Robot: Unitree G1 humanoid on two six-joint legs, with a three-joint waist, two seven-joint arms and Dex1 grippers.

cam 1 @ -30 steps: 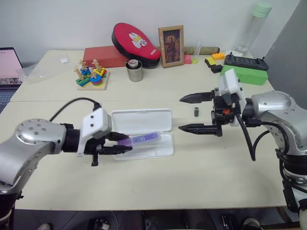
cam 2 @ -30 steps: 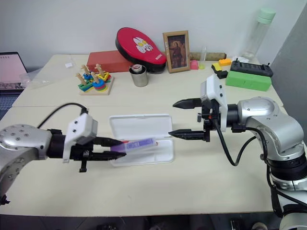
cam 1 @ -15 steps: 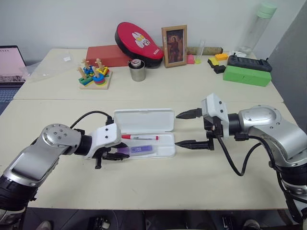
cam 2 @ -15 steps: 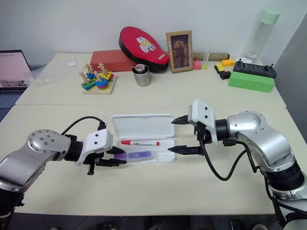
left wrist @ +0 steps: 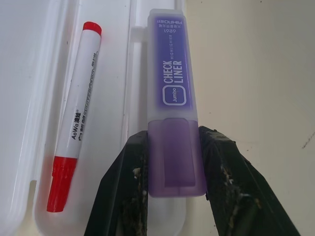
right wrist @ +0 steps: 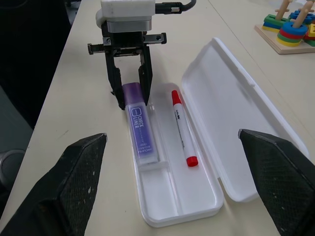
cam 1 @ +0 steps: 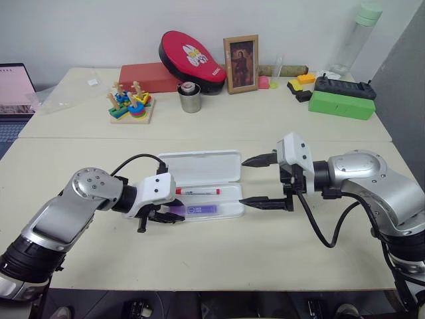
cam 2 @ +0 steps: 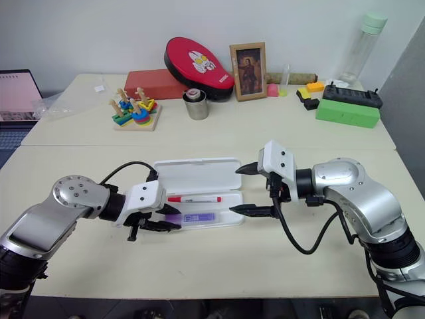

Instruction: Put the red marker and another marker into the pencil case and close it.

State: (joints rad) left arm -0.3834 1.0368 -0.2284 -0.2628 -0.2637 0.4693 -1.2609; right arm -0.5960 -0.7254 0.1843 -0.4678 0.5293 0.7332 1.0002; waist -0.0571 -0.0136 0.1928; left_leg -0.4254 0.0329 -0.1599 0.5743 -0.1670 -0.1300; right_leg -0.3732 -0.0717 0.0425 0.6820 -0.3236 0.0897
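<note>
Left gripper [cam 2: 159,218] is clamped on the tail end of the purple marker [left wrist: 173,105]; both fingers [left wrist: 129,182] pinch the flat sides of its darker cap section. A second ago I had it held above the near edge of the pencil case [cam 1: 229,167]; now it's lowered so the barrel lies in the front channel of the tray, lengthwise, pointing toward my right arm. Not released yet.

Red marker [cam 2: 194,198] is already in the tray, in the channel on the hinge side, lying parallel to the purple one, apart from it with a ridge between. Lid is fully open, lying flat behind the tray.

Right gripper [cam 1: 257,181] is spread wide, holding nothing, parked at the right end of the case. It has dropped closer to the table than a second ago and now sits just beside the tray's end, one finger near the lid corner, the other near the tray's front corner.

Read: both markers are effectively in. Remaining is to let go with the left, back out without dragging the marker, then fold the lid over. The purple marker's tail lies inside the tray's left end in the wrist view.
</note>
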